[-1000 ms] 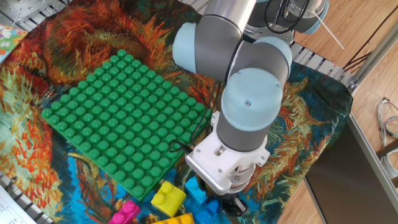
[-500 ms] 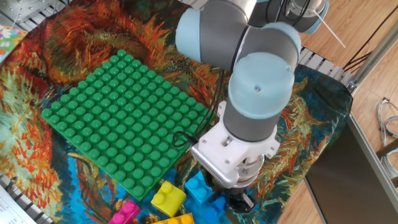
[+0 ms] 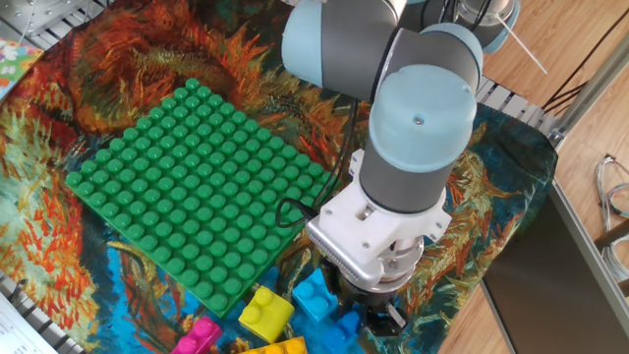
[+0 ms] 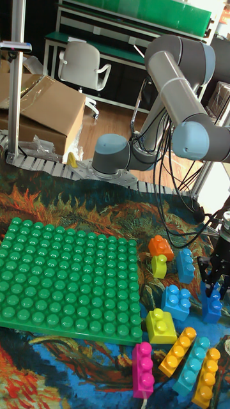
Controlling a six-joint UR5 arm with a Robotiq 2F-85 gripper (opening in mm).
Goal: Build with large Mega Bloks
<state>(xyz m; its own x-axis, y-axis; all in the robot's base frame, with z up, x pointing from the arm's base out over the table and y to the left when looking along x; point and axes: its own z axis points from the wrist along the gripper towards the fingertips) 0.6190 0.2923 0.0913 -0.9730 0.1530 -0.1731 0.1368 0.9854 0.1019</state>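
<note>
Green baseplate point(image 4: 67, 281) lies flat on the patterned cloth point(image 4: 70, 364). To its right are loose bricks: orange brick point(image 4: 160, 246), small lime brick point(image 4: 159, 266), long blue brick point(image 4: 185, 265), light blue brick point(image 4: 176, 301), yellow brick point(image 4: 161, 325). Nearest the camera lie a pink long brick point(image 4: 142, 369), orange long brick point(image 4: 177, 351), teal long brick point(image 4: 193, 365) and another orange one point(image 4: 206, 377). Gripper point(image 4: 213, 281) stands at the right edge over a blue brick point(image 4: 211, 305); finger state unclear.

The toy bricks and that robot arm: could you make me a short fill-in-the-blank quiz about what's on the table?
1. The big studded baseplate is ____ in colour.
2. The number of bricks stacked on the baseplate is ____.
3. The gripper is over a ____ brick.
4. The long pink brick lies next to a long ____ brick.

Missing words: green; zero; blue; orange
</note>
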